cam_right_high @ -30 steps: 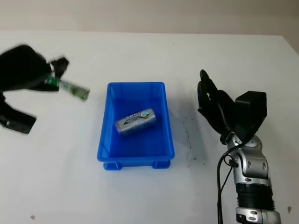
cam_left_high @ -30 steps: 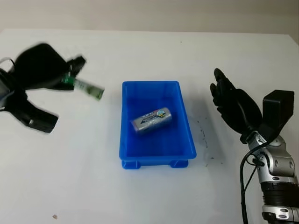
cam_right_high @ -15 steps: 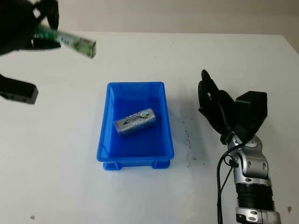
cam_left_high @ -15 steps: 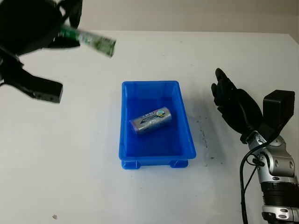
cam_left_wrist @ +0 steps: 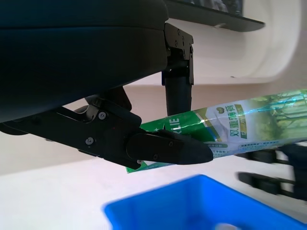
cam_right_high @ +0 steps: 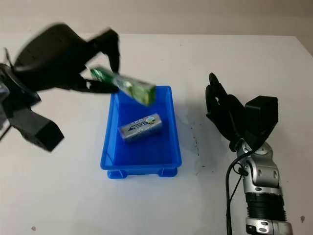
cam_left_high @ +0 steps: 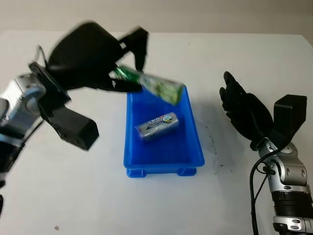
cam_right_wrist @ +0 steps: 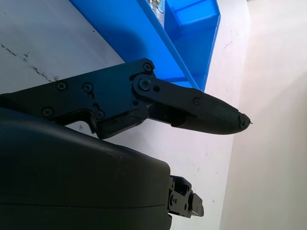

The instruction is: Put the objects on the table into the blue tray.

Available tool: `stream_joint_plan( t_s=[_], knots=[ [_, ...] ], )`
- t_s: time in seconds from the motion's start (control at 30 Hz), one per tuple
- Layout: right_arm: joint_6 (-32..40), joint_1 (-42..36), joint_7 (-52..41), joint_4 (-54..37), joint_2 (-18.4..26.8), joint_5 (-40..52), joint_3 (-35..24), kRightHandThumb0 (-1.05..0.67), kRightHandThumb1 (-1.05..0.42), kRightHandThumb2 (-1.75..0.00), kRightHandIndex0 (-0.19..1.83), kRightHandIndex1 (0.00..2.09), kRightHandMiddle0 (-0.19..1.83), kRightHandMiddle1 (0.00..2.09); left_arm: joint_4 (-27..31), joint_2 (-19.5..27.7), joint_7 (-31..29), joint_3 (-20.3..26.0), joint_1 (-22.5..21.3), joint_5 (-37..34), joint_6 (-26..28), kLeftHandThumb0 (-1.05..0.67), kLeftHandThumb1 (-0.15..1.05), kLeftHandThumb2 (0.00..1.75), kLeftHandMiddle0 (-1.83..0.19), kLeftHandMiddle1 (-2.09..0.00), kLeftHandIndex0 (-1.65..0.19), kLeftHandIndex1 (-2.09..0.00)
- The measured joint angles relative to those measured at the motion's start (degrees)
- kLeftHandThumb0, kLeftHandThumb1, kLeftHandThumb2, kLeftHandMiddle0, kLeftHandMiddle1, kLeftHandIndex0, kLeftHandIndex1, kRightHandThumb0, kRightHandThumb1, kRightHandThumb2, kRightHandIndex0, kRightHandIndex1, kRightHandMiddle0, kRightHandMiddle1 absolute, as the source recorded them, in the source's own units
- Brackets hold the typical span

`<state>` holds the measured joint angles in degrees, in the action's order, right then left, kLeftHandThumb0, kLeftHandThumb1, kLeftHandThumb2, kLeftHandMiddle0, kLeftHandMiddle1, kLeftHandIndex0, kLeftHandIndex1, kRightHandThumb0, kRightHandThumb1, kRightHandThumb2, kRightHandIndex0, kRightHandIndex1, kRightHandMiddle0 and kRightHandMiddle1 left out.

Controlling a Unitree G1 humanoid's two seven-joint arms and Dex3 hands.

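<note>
Fingers (cam_left_wrist: 165, 148) of left hand (cam_left_high: 93, 58) now carry green packet (cam_left_high: 156, 87) over blue tray (cam_left_high: 195, 142).

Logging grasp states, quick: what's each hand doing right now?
Left hand: shut on the green packet, above the blue tray.
Right hand: open, beside the tray.

A plain robot test setup, lab-like: a bare white bench (cam_left_high: 156, 205) scuffed with dark marks beside a blue tray (cam_left_high: 146, 169), a blank beige wall (cam_left_high: 195, 14) behind it, and exposed metal joints and black cabling on the robot's right arm (cam_left_high: 286, 196)
</note>
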<state>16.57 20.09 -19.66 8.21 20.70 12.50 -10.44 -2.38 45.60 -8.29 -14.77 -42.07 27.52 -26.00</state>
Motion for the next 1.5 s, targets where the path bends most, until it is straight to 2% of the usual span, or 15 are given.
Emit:
stream_joint_plan(
  t_s=[0.1, 0.17, 0.2, 0.23, 0.27, 0.33, 0.43, 0.6, 0.73, 0.8, 0.9, 0.97, 1.13, 1.33, 1.5],
  knots=[
    [0.0, -0.2, 0.3, -0.9, 0.0, 0.0, 0.0, -0.74, -1.05, -0.7, -0.19, 0.0, -0.19, 0.0, 0.6, -1.7, -3.0, 0.4, 1.2, -1.2, 0.0, -0.41, 1.05, 0.38, -1.37, -2.09, -1.01, -2.09],
    [0.2, -0.3, 0.4, -1.3, 0.0, 0.0, 0.0, -0.74, -1.05, -0.7, -0.19, 0.0, -0.19, 0.0, 0.6, -2.7, -5.2, 1.0, 2.0, -2.9, 0.5, -0.42, 1.05, 0.33, -1.1, -2.09, -0.76, -2.09],
    [0.2, -0.4, 0.4, -1.3, 0.0, 0.1, 0.0, -0.74, -1.05, -0.7, -0.19, 0.0, -0.19, 0.0, 0.6, -3.2, -6.3, 1.3, 2.3, -3.7, 1.1, -0.46, 1.05, 0.31, -0.77, -2.08, -0.48, -2.09],
    [0.2, -0.5, 0.4, -1.4, 0.0, 0.1, 0.0, -0.74, -1.05, -0.7, -0.19, 0.0, -0.19, 0.0, 0.7, -3.5, -7.8, 1.6, 2.4, -4.2, 1.9, -0.51, 1.05, 0.28, -0.45, -1.81, -0.15, -1.8],
    [0.2, -0.5, 0.5, -1.4, 0.0, 0.1, 0.0, -0.74, -1.05, -0.7, -0.19, 0.0, -0.19, 0.0, 1.2, -3.5, -9.8, 1.7, 2.5, -4.5, 3.1, -0.54, 1.05, 0.25, -0.33, -1.58, -0.04, -1.53],
    [0.2, -0.7, 0.5, -1.4, -0.1, 0.1, 0.0, -0.73, -1.05, -0.7, -0.19, 0.0, -0.19, 0.0, 2.2, -3.5, -14.1, 1.9, 2.6, -5.9, 5.0, -0.59, 1.05, 0.2, -0.17, -0.68, 0.06, -0.85],
    [0.2, -0.8, 0.5, -1.4, -0.3, 0.2, 0.0, -0.73, -1.05, -0.71, -0.19, 0.0, -0.19, 0.0, 2.9, -3.4, -18.6, 2.4, 2.6, -7.7, 6.3, -0.63, 1.05, 0.16, -0.11, -0.12, 0.07, -0.41],
    [0.7, -1.0, 0.8, -1.5, -0.6, 0.3, 0.0, -0.74, -1.05, -0.7, -0.19, 0.0, -0.19, 0.0, 4.0, -3.5, -23.6, 2.9, 2.6, -9.7, 8.3, -0.68, 1.03, 0.09, 0.1, -0.03, 0.14, -0.18],
    [1.1, -1.2, 1.3, -1.9, -0.7, 0.3, 0.0, -0.73, -1.05, -0.7, -0.19, 0.0, -0.19, 0.0, 4.0, -4.4, -26.9, 4.2, 2.1, -14.7, 10.3, -0.46, 1.04, 0.1, 0.14, -0.03, 0.15, -0.14],
    [1.2, -1.2, 1.5, -2.0, -0.7, 0.3, 0.0, -0.73, -1.05, -0.71, -0.19, 0.0, -0.19, 0.0, 4.2, -5.4, -28.6, 5.2, 1.6, -18.1, 13.6, -0.38, 1.05, 0.15, 0.16, -0.03, 0.15, -0.13],
    [1.2, -1.3, 1.7, -2.1, -0.7, 0.3, 0.0, -0.73, -1.05, -0.71, -0.19, 0.0, -0.19, 0.0, 5.6, -6.7, -29.6, 8.1, 1.4, -23.7, 20.9, -0.37, 0.92, 0.58, 0.17, -0.05, 0.14, -0.1],
    [1.0, -1.3, 2.0, -2.0, -1.1, 0.5, -0.1, -0.73, -1.05, -0.71, -0.19, 0.0, -0.19, 0.0, 6.6, -8.0, -29.2, 10.8, 1.5, -27.9, 25.7, -0.53, 1.01, 0.42, 0.17, -0.03, 0.15, -0.08],
    [-1.7, -0.4, 2.3, -0.6, -2.6, 1.5, -0.6, -0.75, -1.05, -0.7, -0.19, 0.0, -0.19, 0.0, 8.9, -14.0, -19.6, 20.0, 4.9, -34.5, 31.4, -0.7, 1.05, 0.52, 0.19, -0.02, 0.18, -0.04],
    [-4.0, 2.1, 2.9, 1.4, -3.7, 2.0, -1.2, -0.77, -1.05, -0.69, -0.19, 0.0, -0.19, 0.0, 3.2, -25.4, -5.9, 27.5, 15.2, -38.0, 26.4, -0.72, 1.05, 0.64, 0.19, 0.0, 0.19, 0.0],
    [-5.3, 3.7, 3.7, 1.6, -4.1, 1.7, -1.2, -0.76, -1.05, -0.68, -0.19, 0.0, -0.19, 0.0, -3.7, -29.1, -0.2, 29.2, 21.3, -36.6, 21.9, -0.74, 1.05, 0.66, 0.19, 0.0, 0.19, 0.0]
  ],
)
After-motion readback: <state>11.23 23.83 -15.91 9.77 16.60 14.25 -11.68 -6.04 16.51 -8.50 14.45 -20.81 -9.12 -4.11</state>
